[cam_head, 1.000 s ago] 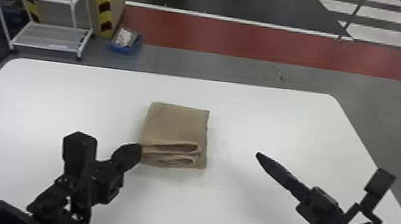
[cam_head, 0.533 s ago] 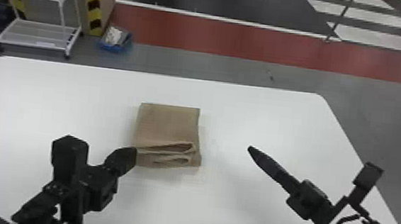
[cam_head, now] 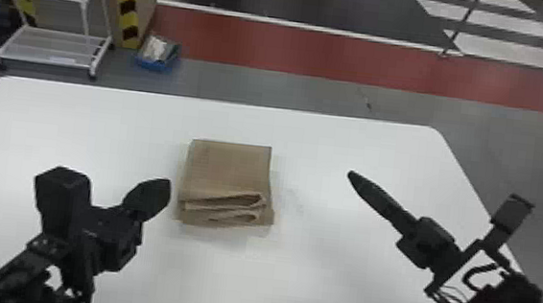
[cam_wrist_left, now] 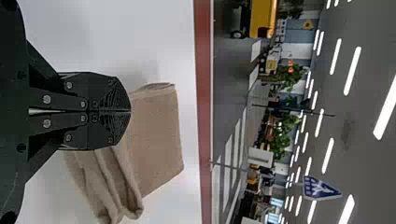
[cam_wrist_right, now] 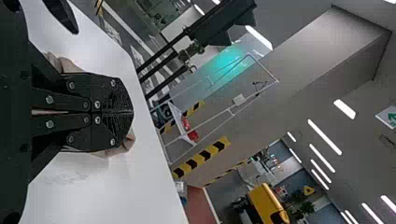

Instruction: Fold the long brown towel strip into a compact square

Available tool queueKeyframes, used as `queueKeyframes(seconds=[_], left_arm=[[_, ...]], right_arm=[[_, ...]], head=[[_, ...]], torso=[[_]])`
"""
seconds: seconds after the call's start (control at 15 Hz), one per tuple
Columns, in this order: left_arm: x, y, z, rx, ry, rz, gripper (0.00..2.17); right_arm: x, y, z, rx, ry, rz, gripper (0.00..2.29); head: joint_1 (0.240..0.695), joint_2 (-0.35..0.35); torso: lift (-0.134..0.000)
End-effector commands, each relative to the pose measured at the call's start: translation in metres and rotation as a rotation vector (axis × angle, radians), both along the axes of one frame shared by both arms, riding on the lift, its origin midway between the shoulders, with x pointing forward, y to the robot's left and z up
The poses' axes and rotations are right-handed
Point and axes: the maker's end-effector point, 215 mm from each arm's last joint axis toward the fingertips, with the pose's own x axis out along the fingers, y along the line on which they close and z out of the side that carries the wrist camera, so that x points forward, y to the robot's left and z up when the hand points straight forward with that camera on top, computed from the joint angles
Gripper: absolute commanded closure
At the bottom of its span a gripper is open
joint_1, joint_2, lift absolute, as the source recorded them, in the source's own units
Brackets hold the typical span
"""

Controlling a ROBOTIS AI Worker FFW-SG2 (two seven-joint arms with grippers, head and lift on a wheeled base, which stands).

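Just off the towel's left edge in the head view, a narrow gap away, is my left gripper (cam_head: 164, 188). My right gripper (cam_head: 353, 175) stands apart, to the towel's right. The brown towel (cam_head: 230, 166) lies folded into a roughly square stack, with loose layered folds along its near side. In the left wrist view, both fingers of the left gripper (cam_wrist_left: 130, 111) meet, and the towel (cam_wrist_left: 159, 133) lies beyond them. The right wrist view has the right gripper (cam_wrist_right: 132, 112) shut with nothing held, partly covering the towel (cam_wrist_right: 128, 142).
The white table (cam_head: 344, 277) extends around the towel to rounded far corners. Beyond it on the floor stand a white wire shelf (cam_head: 50, 46) and a blue bin (cam_head: 157, 57). In the right wrist view, a dark finger (cam_wrist_right: 63, 15) of the other arm shows over the table.
My left gripper has drawn away leftward from the towel's edge, opening a small gap. The right gripper's tip stands higher in the head view. That view has shifted a little; the towel keeps its folds.
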Motion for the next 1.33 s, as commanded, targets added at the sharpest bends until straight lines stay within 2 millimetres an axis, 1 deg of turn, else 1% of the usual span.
queueKeyframes(seconds=[0.0,0.07,0.13,0.2,0.27,0.4,0.47,0.53,0.6,0.67,0.73,0.8,0.87,0.93,1.0,1.07,1.2,1.27], left_arm=[[0.013,0.028,0.046,-0.006,-0.108,0.057,1.43],[0.018,0.036,0.058,0.009,-0.149,0.079,0.96],[0.026,0.041,0.068,0.036,-0.178,0.088,0.26],[0.034,0.042,0.079,0.050,-0.200,0.096,0.02],[0.041,0.045,0.088,0.057,-0.221,0.109,0.02],[0.060,0.055,0.100,0.079,-0.256,0.173,0.03],[0.069,0.060,0.102,0.087,-0.263,0.206,0.03],[0.078,0.062,0.105,0.086,-0.289,0.235,0.03],[0.085,0.066,0.116,0.080,-0.344,0.271,0.03],[0.091,0.064,0.121,0.070,-0.376,0.277,0.03],[0.097,0.063,0.124,0.063,-0.392,0.280,0.03],[0.103,0.064,0.122,0.072,-0.392,0.290,0.03],[0.105,0.063,0.119,0.081,-0.391,0.294,0.03],[0.103,0.061,0.117,0.084,-0.387,0.292,0.03],[0.097,0.060,0.111,0.082,-0.382,0.288,0.03],[0.087,0.061,0.108,0.069,-0.387,0.293,0.03],[0.074,0.068,0.109,0.091,-0.428,0.305,0.03],[0.069,0.078,0.106,0.113,-0.437,0.328,0.03]], right_arm=[[0.028,-0.012,0.027,-0.112,-0.111,-0.052,0.90],[0.038,-0.016,0.034,-0.152,-0.132,-0.072,0.49],[0.045,-0.010,0.041,-0.190,-0.156,-0.065,0.13],[0.052,-0.007,0.047,-0.229,-0.180,-0.082,0.01],[0.058,-0.001,0.049,-0.269,-0.190,-0.092,0.02],[0.071,0.008,0.043,-0.359,-0.175,-0.148,0.04],[0.076,0.014,0.044,-0.383,-0.181,-0.166,0.05],[0.081,0.022,0.046,-0.406,-0.195,-0.188,0.05],[0.084,0.025,0.045,-0.415,-0.198,-0.207,0.05],[0.086,0.030,0.045,-0.410,-0.208,-0.218,0.05],[0.089,0.028,0.043,-0.423,-0.204,-0.242,0.05],[0.090,0.027,0.038,-0.439,-0.193,-0.269,0.05],[0.087,0.026,0.032,-0.447,-0.183,-0.291,0.05],[0.082,0.022,0.030,-0.449,-0.192,-0.318,0.05],[0.072,0.018,0.029,-0.451,-0.211,-0.343,0.05],[0.060,0.017,0.028,-0.474,-0.230,-0.365,0.05],[0.041,0.012,0.023,-0.492,-0.254,-0.393,0.05],[0.032,0.007,0.021,-0.502,-0.267,-0.405,0.05]], head=[[0.695,-0.140],[0.695,-0.134],[0.695,-0.126],[0.695,-0.108],[0.695,-0.101],[0.695,-0.090],[0.675,-0.076],[0.667,-0.067],[0.659,-0.055],[0.643,-0.037],[0.636,-0.032],[0.629,-0.029],[0.624,-0.029],[0.621,-0.029],[0.621,-0.029],[0.631,-0.034],[0.647,-0.039],[0.656,-0.040]], torso=[[-0.120],[-0.120],[-0.120],[-0.120],[-0.120],[-0.120],[-0.120],[-0.120],[-0.120],[-0.120],[-0.120],[-0.120],[-0.120],[-0.120],[-0.120],[-0.120],[-0.120],[-0.120]])
